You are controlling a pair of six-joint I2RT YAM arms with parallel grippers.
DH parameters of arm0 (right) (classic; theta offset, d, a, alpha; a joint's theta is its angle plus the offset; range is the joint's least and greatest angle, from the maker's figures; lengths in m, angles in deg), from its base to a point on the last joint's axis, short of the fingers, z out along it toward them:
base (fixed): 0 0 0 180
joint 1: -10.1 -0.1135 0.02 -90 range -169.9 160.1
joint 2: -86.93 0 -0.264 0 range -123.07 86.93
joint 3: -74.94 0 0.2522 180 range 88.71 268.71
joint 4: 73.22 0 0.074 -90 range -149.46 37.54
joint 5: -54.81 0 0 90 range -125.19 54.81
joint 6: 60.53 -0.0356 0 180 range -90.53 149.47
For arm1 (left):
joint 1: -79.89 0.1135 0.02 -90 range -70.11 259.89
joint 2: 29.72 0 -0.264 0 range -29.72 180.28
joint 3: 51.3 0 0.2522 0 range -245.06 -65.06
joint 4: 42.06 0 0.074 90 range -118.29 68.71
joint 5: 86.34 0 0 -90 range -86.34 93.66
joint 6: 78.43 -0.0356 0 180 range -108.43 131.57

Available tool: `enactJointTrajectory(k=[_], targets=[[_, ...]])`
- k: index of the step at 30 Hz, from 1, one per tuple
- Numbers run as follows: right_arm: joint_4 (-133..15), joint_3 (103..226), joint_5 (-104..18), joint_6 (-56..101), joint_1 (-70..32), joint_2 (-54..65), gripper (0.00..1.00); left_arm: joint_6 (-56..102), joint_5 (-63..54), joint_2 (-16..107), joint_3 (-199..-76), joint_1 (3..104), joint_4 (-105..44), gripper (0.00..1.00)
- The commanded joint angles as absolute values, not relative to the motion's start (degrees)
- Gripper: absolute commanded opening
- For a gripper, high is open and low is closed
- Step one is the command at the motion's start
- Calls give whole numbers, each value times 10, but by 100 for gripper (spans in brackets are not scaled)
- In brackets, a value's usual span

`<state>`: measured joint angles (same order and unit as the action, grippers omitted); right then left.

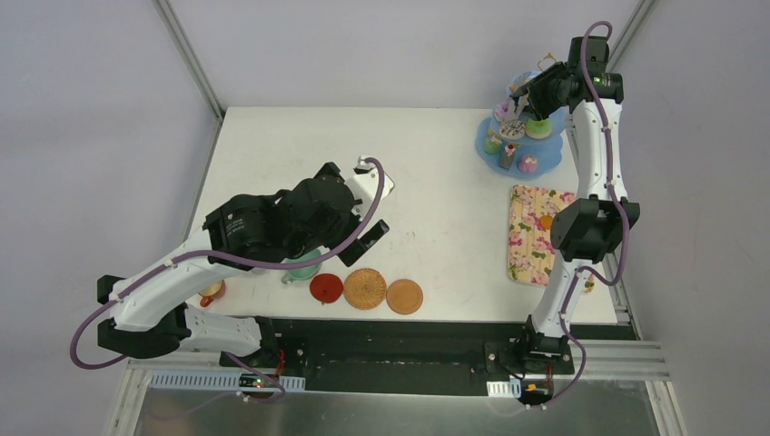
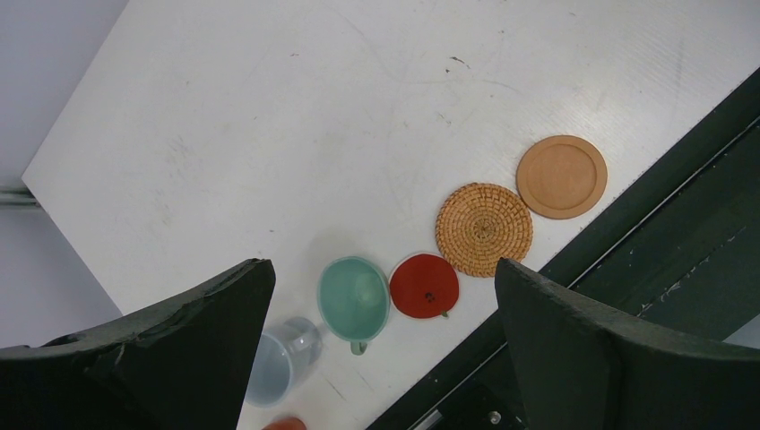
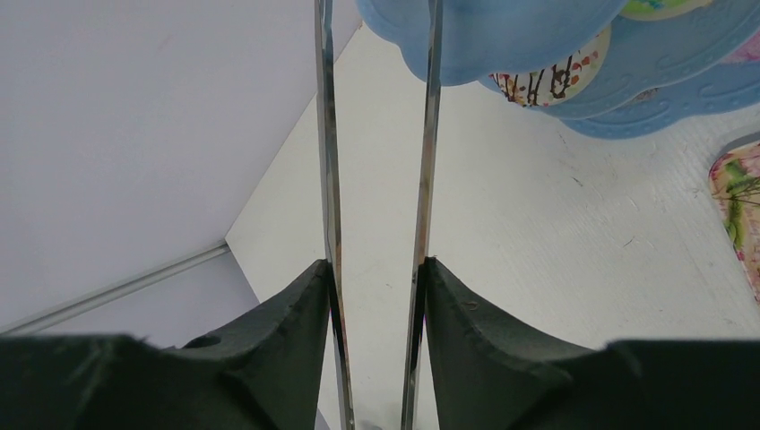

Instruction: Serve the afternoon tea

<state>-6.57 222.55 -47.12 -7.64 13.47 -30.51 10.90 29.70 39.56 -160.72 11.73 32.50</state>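
White surface (image 1: pixel 436 182), grey walls (image 1: pixel 363 45) around. We see the left hand (image 2: pixel 384 273) spread open above the mint cup (image 2: pixel 354 298), red coaster (image 2: pixel 424 285) just beside it. Right hand (image 3: pixel 376 264) clamps the tongs (image 3: pixel 324 134) at the blue stand (image 3: pixel 502 36).

Bright even light, sharp pics

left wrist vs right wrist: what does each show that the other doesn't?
Left wrist only: mint cup, grey-blue cup, red coaster, woven coaster, tan coaster. Right wrist only: metal tongs clamped in the right hand, light-blue stand, a corner of the floral tray. Both: white table.
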Motion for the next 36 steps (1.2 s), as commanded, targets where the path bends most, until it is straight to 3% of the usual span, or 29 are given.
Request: enactJointTrajectory(k=[1,19,28,36], targets=[[-74,2257,-483,-80,133,-288,44,103,306,396,-1622,123,333,100],[70,2169,-432,-11,132,-110,43,110,284,383,-1620,123,329,100],[70,1838,-379,9,178,123,39,112,288,369,-1604,124,321,100],[32,1692,-313,6,181,163,37,104,279,355,-1579,123,308,100]])
